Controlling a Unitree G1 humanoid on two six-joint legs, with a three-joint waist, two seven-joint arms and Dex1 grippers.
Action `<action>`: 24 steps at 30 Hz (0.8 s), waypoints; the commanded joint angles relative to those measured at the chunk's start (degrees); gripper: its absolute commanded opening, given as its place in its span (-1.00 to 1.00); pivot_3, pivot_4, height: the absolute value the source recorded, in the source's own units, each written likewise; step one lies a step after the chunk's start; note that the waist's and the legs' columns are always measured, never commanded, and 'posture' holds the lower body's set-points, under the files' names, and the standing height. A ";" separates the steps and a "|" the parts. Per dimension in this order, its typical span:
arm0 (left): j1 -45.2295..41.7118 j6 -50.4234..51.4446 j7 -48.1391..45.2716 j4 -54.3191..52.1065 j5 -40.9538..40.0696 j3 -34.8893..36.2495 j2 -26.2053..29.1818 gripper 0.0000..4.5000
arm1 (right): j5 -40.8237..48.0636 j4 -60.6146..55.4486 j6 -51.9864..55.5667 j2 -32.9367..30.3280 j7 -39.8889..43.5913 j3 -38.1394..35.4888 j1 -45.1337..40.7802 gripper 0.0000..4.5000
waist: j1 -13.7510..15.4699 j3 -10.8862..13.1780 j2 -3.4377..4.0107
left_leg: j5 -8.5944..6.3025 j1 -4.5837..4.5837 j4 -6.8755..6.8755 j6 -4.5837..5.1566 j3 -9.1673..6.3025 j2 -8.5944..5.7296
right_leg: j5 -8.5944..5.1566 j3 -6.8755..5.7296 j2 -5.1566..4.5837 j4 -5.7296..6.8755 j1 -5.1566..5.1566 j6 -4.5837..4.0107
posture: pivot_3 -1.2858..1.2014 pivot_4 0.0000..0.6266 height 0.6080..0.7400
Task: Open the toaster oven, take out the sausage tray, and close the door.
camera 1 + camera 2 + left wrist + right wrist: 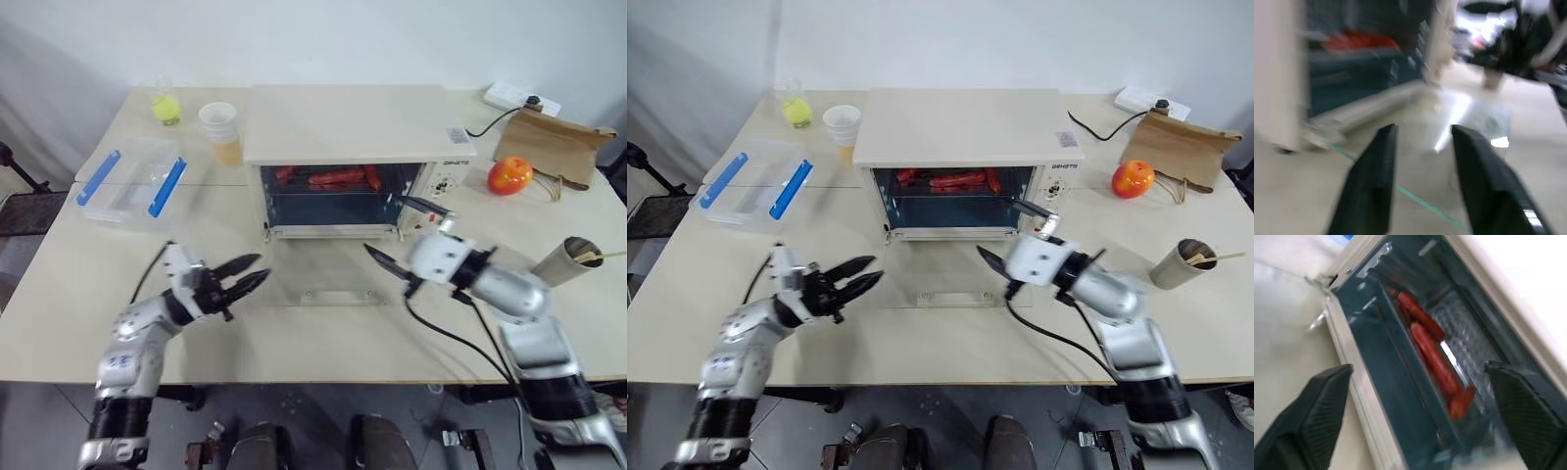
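The oven [358, 162] is sitting toward the table's [294, 343] back edge, its door [338, 276] lying open and flat. I am facing my right gripper [399, 237], jaws spread wide, at the opening where the tray [1449, 367] of sausages is resting inside. My left gripper [242, 276] is hovering part-open and empty. Next I judge I must reach in and pinch the tray's rim. Its panel lettering is too small to read.

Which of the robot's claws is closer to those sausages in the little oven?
Right. The right gripper is at the oven's open front, aimed at the sausage tray. The left gripper hangs nearer the table's front edge, off the lowered door's left edge.
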 commanded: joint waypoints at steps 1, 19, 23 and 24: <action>3.90 0.84 3.08 -6.97 -2.86 4.25 0.57 0.51 | -8.38 4.82 -0.39 2.85 -7.34 3.80 -5.40 1.00 | 0.15 0.00 0.00 | 0.00 -0.01 0.00 0.00 -0.05 -0.02 | 0.00 -0.02 -0.01 0.00 0.02 0.00 | 0.03 -0.52 1.00; 11.37 -1.29 10.85 -14.51 -1.85 4.72 -3.07 1.00 | -21.67 28.57 2.28 7.64 -21.80 12.32 -21.41 0.43 | -0.82 0.00 0.00 | -0.01 -0.04 -0.03 -0.05 -0.01 0.03 | -0.02 -0.04 0.05 -0.02 -0.01 -0.03 | 0.03 -0.52 1.00; 11.12 -1.07 10.79 -14.23 -2.04 4.41 -3.05 1.00 | -21.75 30.14 2.52 8.16 -22.76 13.00 -22.44 -0.21 | -1.21 0.00 0.00 | -0.02 -0.05 -0.05 -0.05 -0.02 0.03 | -0.02 -0.05 0.05 -0.02 -0.01 -0.03 | 0.03 -0.52 1.00; 11.00 -1.01 10.71 -14.11 -2.05 4.28 -3.04 1.00 | -21.79 30.53 2.51 8.27 -22.89 13.10 -22.67 -0.36 | -1.27 0.00 0.00 | -0.02 -0.06 -0.05 -0.05 -0.02 0.03 | -0.02 -0.04 0.05 -0.03 -0.01 -0.03 | 0.03 -0.52 1.00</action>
